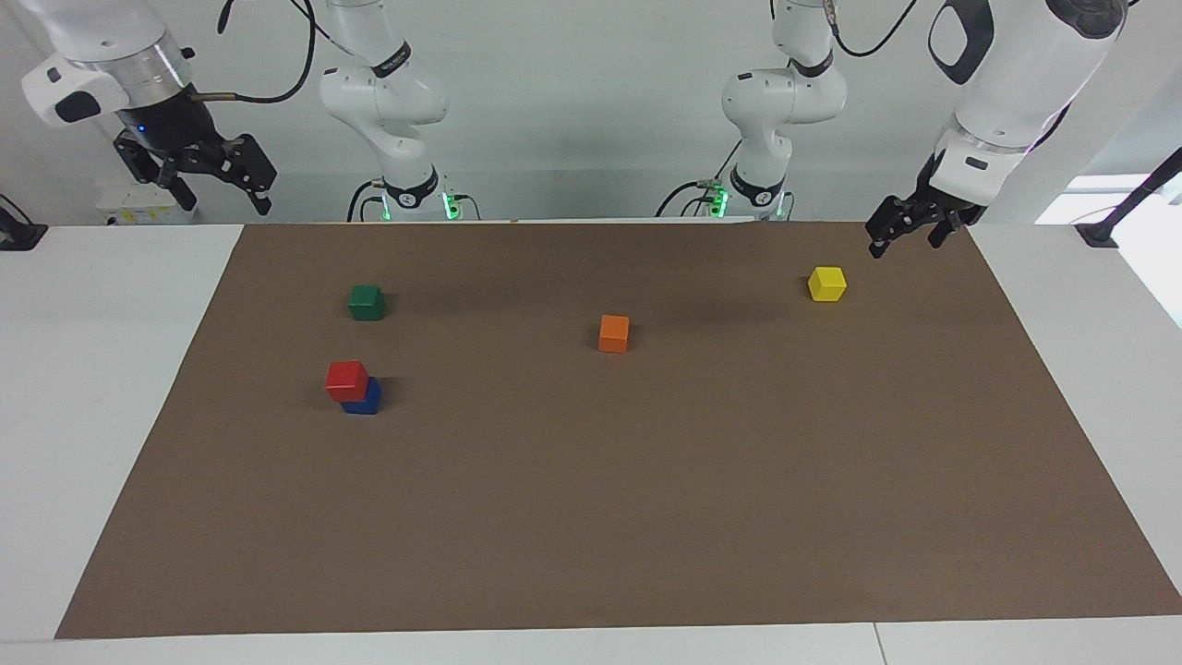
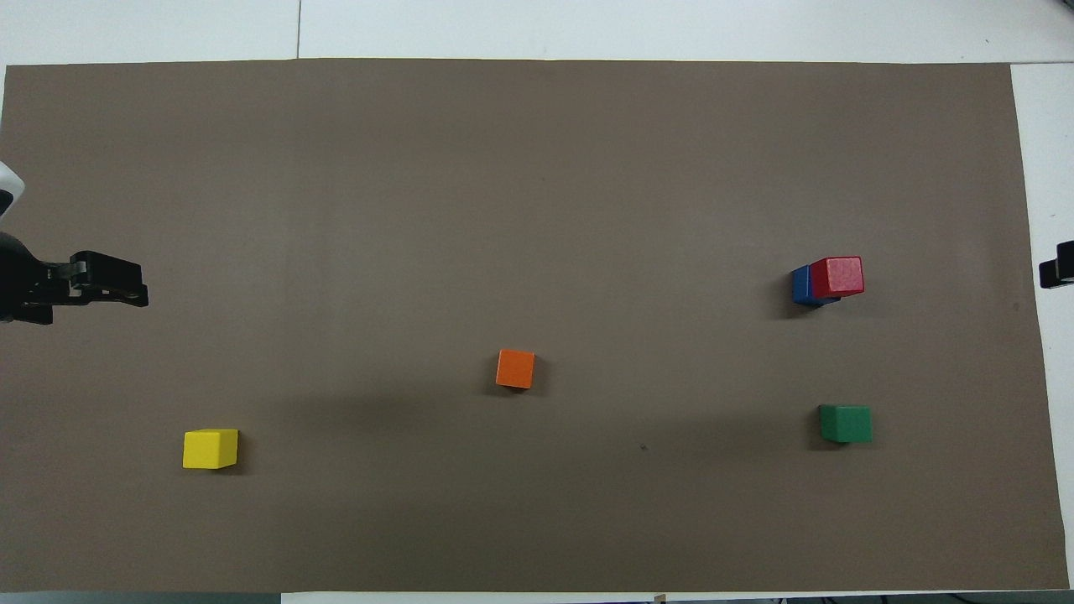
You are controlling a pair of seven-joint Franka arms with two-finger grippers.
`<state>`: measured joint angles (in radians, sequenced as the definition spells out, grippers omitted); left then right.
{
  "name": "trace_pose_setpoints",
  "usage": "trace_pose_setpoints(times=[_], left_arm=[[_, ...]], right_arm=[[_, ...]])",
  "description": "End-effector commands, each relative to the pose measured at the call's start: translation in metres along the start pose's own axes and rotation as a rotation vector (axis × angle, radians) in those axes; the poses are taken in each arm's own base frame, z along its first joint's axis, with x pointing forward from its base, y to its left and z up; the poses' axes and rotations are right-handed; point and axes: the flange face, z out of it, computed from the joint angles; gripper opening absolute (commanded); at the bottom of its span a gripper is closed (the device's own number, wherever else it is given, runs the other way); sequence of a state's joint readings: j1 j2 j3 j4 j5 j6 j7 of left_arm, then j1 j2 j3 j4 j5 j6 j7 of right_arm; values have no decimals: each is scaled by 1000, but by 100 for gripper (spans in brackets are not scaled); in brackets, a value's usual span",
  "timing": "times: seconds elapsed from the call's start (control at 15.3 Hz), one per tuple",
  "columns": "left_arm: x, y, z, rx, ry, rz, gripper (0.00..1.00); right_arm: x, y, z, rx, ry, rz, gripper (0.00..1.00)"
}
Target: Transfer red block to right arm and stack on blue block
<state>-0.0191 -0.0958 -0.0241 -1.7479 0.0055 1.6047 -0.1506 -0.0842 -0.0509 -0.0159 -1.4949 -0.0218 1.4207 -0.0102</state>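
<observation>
While the red block (image 1: pixel 347 380) sat stacked on the blue block (image 1: pixel 366 399) toward the right arm's end of the tabletop (image 1: pixel 591 517), the right tool (image 1: pixel 199 171) hung raised and empty, fingers spread, well apart from the stack. The left tool (image 1: pixel 910 226) hovered near the yellow block (image 1: pixel 826 284); it was open.

The red block (image 2: pixel 837 276) sits on the blue block (image 2: pixel 803 286), toward the right arm's end of the brown mat (image 2: pixel 503 168); the green cube (image 2: pixel 846 424) lies nearer the robots; the orange cube (image 2: pixel 515 369) is mid-mat; the yellow cube (image 2: pixel 210 449) lies toward the left arm's end, with the left gripper (image 2: pixel 126 283) raised at that edge.
</observation>
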Motion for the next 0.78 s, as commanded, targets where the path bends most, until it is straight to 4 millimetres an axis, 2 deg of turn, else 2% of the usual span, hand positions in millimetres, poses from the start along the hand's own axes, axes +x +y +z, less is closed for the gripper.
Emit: trace_pose_setpoints(times=[0.0,0.72], left_arm=[[-4,-4,-6,-12,-3,10,100],[-5,-1,-6,-11,-5,15,100]], right_arm=[[-1,-1,-2,4,13,-26,100],[-3,0,-3,4,8,-25,100]])
